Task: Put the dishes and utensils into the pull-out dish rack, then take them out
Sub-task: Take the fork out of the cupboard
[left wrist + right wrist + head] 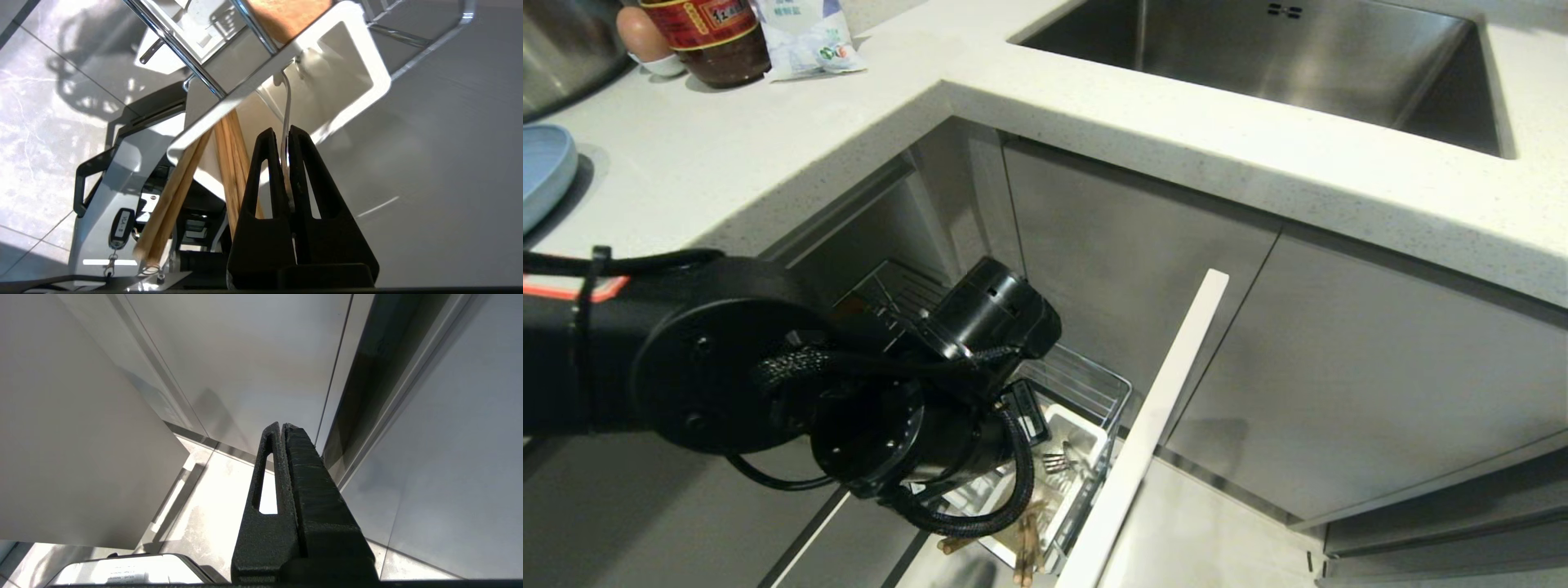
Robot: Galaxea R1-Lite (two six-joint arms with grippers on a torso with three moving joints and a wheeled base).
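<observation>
One blue plate, one egg, one jar, one fork, at least four chopsticks.

Left arm blocks most of the dish rack in head view; only its right side w/ wire rim and some far-left wires show. Left gripper itself is hidden there behind the wrist. Cutlery caddy partly covered by cable; fork tines peek out, handle hidden. Chopsticks run off the near edge. Blue plate cut off at left edge, sauce jar cut at far edge. In left wrist view a thin silver utensil handle sits between the fingers; can't tell if spoon or fork, its head is inside the caddy.
</observation>
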